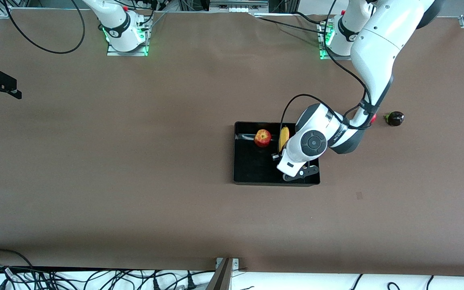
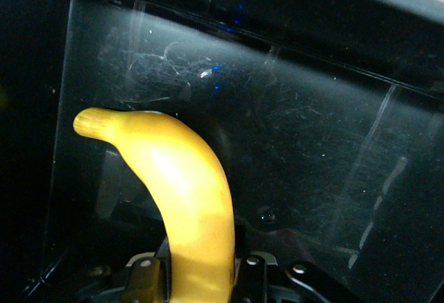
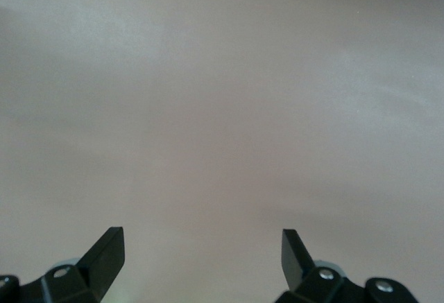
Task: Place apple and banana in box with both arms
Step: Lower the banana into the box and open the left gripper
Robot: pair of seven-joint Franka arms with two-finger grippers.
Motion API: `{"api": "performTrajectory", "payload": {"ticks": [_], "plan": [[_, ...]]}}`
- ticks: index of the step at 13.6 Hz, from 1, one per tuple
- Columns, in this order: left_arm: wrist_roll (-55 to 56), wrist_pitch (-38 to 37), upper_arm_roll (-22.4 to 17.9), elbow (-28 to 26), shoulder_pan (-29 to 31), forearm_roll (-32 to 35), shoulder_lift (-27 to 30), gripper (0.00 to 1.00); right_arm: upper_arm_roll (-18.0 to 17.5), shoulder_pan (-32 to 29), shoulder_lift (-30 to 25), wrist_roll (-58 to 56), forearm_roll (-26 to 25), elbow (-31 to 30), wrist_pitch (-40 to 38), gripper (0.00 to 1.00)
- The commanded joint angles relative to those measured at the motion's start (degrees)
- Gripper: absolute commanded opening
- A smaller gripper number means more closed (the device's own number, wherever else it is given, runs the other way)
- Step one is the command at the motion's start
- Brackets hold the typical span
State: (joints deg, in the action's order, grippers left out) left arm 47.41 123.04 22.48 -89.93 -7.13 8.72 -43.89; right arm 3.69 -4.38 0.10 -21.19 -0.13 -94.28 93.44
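— Nearest the front camera?
— Bare brown worktop (image 1: 135, 201), then the black box (image 1: 256, 169), sitting toward the left arm's end of the worktop.

— Inside the box?
— Red apple (image 1: 262, 137) with pale patches, resting on the floor of the box close to the wall farthest from the front camera. Just beside it, toward the left arm's end, the yellow banana (image 1: 283, 138), partly hidden under the left arm's wrist.

— And the left gripper?
— Left gripper (image 2: 201, 286), down in the box, clamped on the banana. In the left wrist view, fingers (image 2: 142, 279) pressed against both sides of the fruit, its curved body and stem end pointing out toward the glossy, scratched inner wall. Whether the banana touches the box floor: cannot tell.

— Outside the box?
— Small dark round fruit (image 1: 394, 118) with a green stalk end, on the worktop near a red thing mostly hidden under the left arm, well apart from the box, toward the left arm's end and a little farther from the front camera.

— The right gripper?
— Right gripper (image 3: 202, 254), waiting over bare worktop at the right arm's end, well apart from the box. Fingers spread wide, nothing between them.
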Motion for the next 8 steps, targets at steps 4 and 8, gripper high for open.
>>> {"api": "performTrajectory", "payload": {"ticks": [4, 8], "plan": [[-3.54, 7.12, 0.55, -1.30, 1.15, 1.39, 0.74, 0.00, -0.87, -0.80, 0.25, 0.45, -0.14, 1.03, -0.98, 1.00], [-4.79, 9.93, 0.37, -1.48, 1.33, 2.96, -1.36, 0.00, -0.87, -0.80, 0.25, 0.36, -0.14, 1.03, -0.98, 1.00]]}}
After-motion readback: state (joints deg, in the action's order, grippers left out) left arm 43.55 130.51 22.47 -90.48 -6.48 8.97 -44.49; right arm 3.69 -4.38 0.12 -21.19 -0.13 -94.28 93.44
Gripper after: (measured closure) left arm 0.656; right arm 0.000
